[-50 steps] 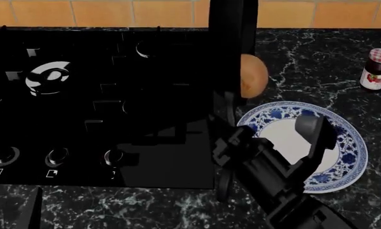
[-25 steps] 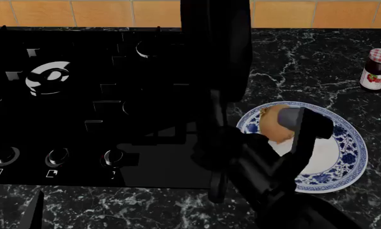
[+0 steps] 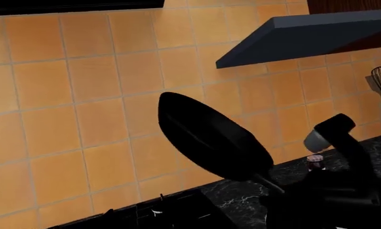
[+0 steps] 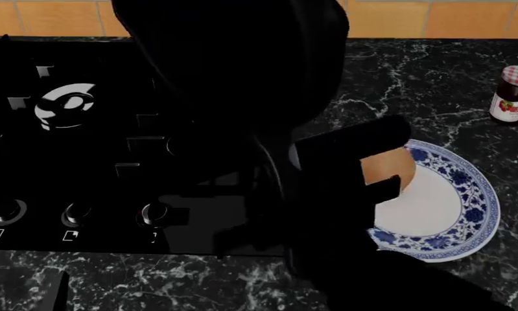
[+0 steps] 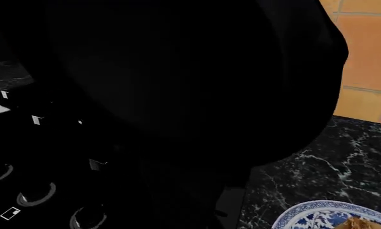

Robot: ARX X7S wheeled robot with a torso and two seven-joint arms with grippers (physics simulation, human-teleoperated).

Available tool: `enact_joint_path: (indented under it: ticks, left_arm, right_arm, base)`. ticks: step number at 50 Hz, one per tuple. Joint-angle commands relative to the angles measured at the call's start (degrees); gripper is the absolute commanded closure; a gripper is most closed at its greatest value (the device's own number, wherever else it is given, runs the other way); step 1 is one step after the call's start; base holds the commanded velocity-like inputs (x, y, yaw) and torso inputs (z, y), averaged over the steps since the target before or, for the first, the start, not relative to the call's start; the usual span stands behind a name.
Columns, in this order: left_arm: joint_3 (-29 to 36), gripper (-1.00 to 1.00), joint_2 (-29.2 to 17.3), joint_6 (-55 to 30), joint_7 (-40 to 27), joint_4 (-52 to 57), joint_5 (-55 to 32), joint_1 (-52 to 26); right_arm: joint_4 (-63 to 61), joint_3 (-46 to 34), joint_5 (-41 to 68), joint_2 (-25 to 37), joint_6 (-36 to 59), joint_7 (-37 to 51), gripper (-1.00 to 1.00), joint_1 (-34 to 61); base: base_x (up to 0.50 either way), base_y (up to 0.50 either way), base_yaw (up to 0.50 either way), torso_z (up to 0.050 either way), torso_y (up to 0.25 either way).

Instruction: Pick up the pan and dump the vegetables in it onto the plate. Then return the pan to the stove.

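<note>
With the onion (image 4: 388,167) lying on the plate (image 4: 466,214), I hold the pan (image 4: 233,71) raised over the stove (image 4: 69,149) by its handle so it can go back down, though whether my right gripper is clamped I cannot tell.

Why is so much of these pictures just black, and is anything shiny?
Head view: the black pan and arm blend into the dark stove; one burner glints white. Right wrist view: the pan fills it, nearly featureless. Left wrist view: brightest, with evenly lit orange tiles.
</note>
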Motion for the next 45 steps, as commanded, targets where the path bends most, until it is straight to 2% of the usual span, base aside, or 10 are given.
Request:
enact_joint_path:
  ticks: [1, 17, 29, 36, 45]
  left_arm:
    - [-0.13, -1.00, -0.79, 0.92, 0.59, -0.72, 1.16, 1.47]
    - [-1.34, -1.00, -2.36, 1.77, 2.39, -1.27, 1.37, 2.07]
    - [-1.63, -1.00, -3.48, 1.69, 2.54, -1.01, 2.64, 3.36]
    - [-1.98, -1.00, -3.37, 1.49, 2.65, -1.09, 2.68, 3.95]
    - [-2.26, -1.00, -3.92, 1.61, 2.68, -1.20, 3.38, 4.98]
  right_arm:
    - [-5.56, 1.53, -2.49, 1.61, 6.79, 4.28, 1.00, 8.23]
    - [-7.62, 0.93, 0.53, 0.69, 13.83, 7.05, 1.00, 15.53]
    - [-7.28, 1.49, 1.61, 1.00, 14.77, 7.72, 1.00, 16.54]
    - [-5.19, 1.09, 1.46, 0.34, 15.33, 7.07, 1.00, 17.62]
    - [10.47, -2.70, -1.90, -4.32, 16.44, -1.56, 1.00, 23.38]
  base:
    - [0.07, 0.49, 0.00, 0.000, 0.000]
    - [0.10, 0.50, 0.00, 0.001, 0.001]
    - [0.11, 0.49, 0.00, 0.000, 0.003]
    - [0.00, 0.02, 0.00, 0.001, 0.001]
    - [0.00, 0.00, 0.00, 0.000, 0.001]
